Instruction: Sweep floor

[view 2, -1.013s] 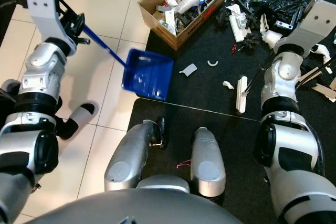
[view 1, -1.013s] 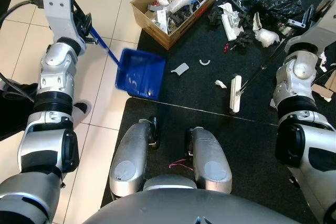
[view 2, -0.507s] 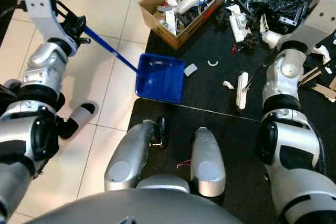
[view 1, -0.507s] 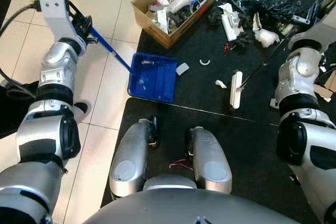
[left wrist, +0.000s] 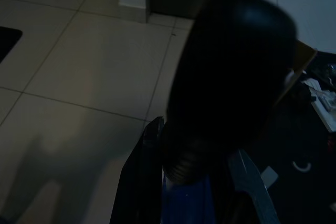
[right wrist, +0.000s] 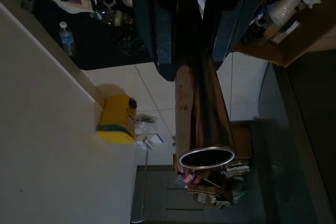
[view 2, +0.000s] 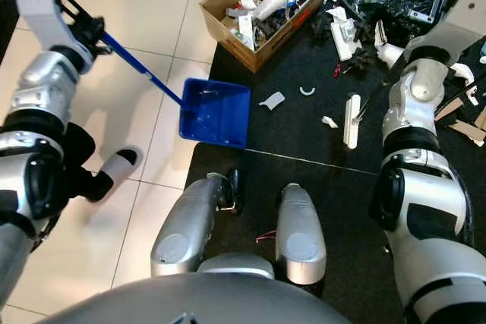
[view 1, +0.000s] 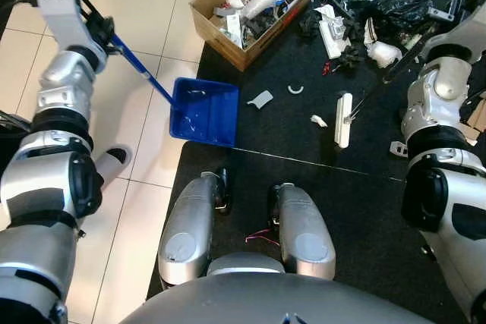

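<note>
The blue dustpan (view 1: 203, 111) is held by its handle in the closed left pincer (view 1: 106, 36), at the black mat's (view 1: 364, 195) edge. The broom (view 1: 343, 119) is gripped by the right pincer (right wrist: 202, 51), among debris.

I see the blue dustpan (view 1: 203, 112) has drawn back from the grey scrap (view 1: 261, 99), now apart again; my left gripper (view 1: 106, 36) sits farther out; the broom head (view 1: 343, 119) barely shifted.
</note>
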You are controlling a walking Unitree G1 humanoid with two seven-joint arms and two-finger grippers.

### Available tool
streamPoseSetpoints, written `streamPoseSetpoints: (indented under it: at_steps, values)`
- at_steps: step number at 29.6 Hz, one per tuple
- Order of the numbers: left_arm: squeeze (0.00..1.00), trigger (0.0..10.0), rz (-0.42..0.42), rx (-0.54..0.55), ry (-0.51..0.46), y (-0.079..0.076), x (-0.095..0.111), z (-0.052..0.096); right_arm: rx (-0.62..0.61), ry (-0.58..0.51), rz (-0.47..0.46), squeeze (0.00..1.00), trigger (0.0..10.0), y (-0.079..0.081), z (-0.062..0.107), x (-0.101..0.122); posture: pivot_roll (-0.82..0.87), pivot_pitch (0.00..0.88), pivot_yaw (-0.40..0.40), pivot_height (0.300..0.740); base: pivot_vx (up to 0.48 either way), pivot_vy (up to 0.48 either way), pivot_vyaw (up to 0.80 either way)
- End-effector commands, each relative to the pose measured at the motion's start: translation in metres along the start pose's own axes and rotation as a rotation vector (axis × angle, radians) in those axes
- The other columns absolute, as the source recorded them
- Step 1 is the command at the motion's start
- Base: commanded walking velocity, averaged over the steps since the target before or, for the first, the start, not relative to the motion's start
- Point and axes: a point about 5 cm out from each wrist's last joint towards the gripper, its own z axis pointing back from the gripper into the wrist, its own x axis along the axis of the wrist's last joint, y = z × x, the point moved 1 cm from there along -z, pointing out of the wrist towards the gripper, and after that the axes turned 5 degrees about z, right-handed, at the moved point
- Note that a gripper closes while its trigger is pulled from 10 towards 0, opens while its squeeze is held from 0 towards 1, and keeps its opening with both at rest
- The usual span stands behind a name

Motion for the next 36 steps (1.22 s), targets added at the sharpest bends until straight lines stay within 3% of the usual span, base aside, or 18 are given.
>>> streamPoseSetpoints:
  at_steps: [1, 6, 14, 27, 36]
  values:
    - [0.00, 10.0, 0.003, 0.006, 0.014, 0.006, 0.000, 0.001, 0.009, -0.018, 0.022, 0.00, 10.0, -0.003, -0.003, 0.004, 0.05, 0.151, 0.046, 0.740, 0.000, 0.000, 0.00]
    - [0.00, 10.0, -0.004, -0.001, 0.042, -0.001, -0.008, -0.001, 0.027, -0.002, 0.026, 0.00, 10.0, 0.001, -0.004, 0.002, 0.04, 0.154, 0.045, 0.740, 0.000, 0.000, 0.00]
    - [0.00, 10.0, -0.018, 0.022, -0.010, -0.015, -0.002, -0.008, 0.021, 0.069, 0.000, 0.00, 10.0, 0.004, -0.001, -0.010, 0.04, 0.166, 0.047, 0.740, 0.000, 0.000, 0.00]
    - [0.00, 10.0, -0.012, -0.010, -0.021, -0.029, 0.007, -0.015, 0.022, 0.073, 0.003, 0.00, 10.0, 0.008, -0.003, -0.008, 0.06, 0.221, 0.056, 0.740, 0.000, 0.000, 0.00]
    - [0.00, 10.0, -0.035, -0.024, -0.011, -0.040, 0.010, -0.019, -0.018, 0.048, 0.043, 0.00, 10.0, 0.002, -0.010, 0.001, 0.05, 0.283, 0.070, 0.740, 0.000, 0.000, 0.00]
